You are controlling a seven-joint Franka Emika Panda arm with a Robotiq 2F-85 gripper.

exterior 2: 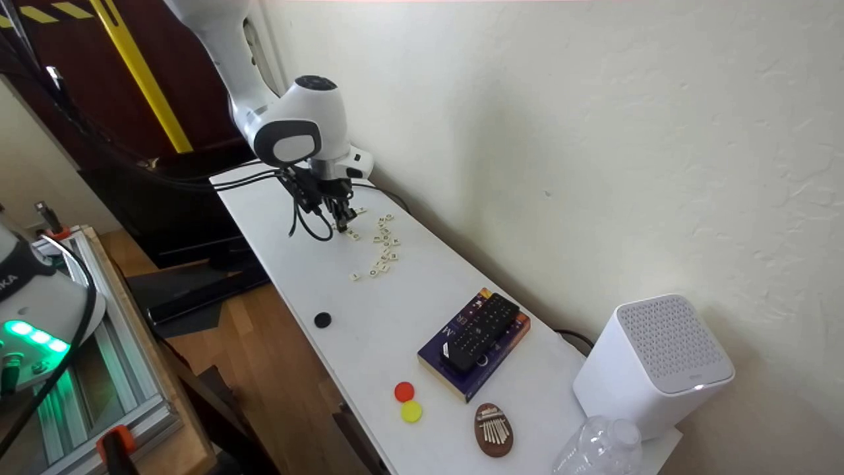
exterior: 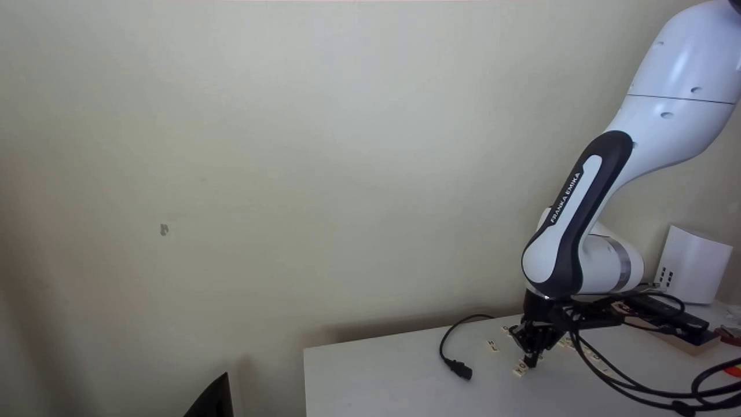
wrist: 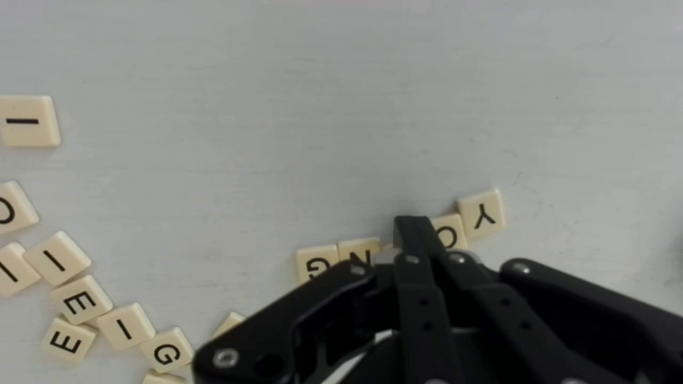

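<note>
My gripper (wrist: 419,226) is shut, its black fingertips pressed together with nothing seen between them. It points down at the white table in both exterior views (exterior: 530,360) (exterior 2: 341,225). In the wrist view the fingertips are over a slanted row of cream letter tiles. A Y tile (wrist: 482,214) and an O tile (wrist: 451,230) lie right of the tips. An N tile (wrist: 359,249) and a G tile (wrist: 316,261) lie left. Part of the row is hidden behind the fingers. I cannot tell whether the tips touch a tile.
Several loose tiles, among them an I (wrist: 29,121) and an E (wrist: 81,300), lie scattered nearby. A black cable plug (exterior: 460,369) lies beside them. Farther along are a black disc (exterior 2: 322,320), a book (exterior 2: 432,361) under a remote (exterior 2: 481,332), a thumb piano (exterior 2: 493,430) and a white router (exterior 2: 653,369).
</note>
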